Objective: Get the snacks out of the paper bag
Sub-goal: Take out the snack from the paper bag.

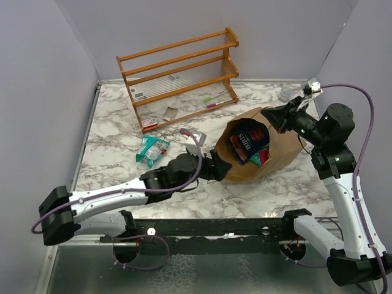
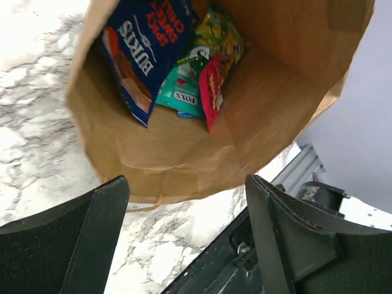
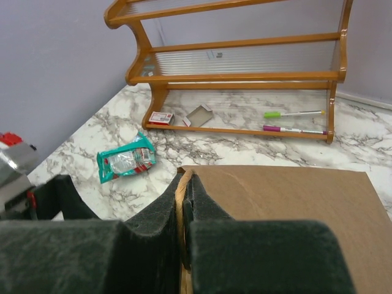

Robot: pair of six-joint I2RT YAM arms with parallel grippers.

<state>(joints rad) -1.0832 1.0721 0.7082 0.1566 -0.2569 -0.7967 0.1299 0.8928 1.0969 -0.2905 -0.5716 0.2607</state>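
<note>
The large brown kraft paper bag [image 1: 282,153] lay on its side on the white, grey-veined marble table [image 1: 116,153], right of centre, with its open mouth turned toward the left arm. Several snacks showed inside the mouth. A dark blue-and-white foil packet [image 2: 144,43] was the most prominent, and a teal-green foil packet [image 2: 180,92] was partly tucked beneath it. A narrow red packet [image 2: 211,89] stood on edge beside that, and a yellow-green packet [image 2: 220,33] sat deeper in. A second teal foil packet [image 1: 152,150] lay flat on the marble to the left of the bag and apart from it. It was near the foot of the orange-brown wooden shelf rack [image 1: 177,67], which stood at the back of the table. The left gripper [image 2: 187,180] hovered just in front of the bag's mouth and pointed into the opening, its jaws spread wide with nothing between them. The right gripper [image 3: 184,202] was at the bag's far upper edge, its jaws pressed together on a thin tan strip of the rim. Whether that strip was the paper edge or a handle could not be told. By the rack's base lay a green marker [image 3: 294,114], a purple marker [image 3: 294,129] and a small red-and-white card [image 3: 161,117].
</note>
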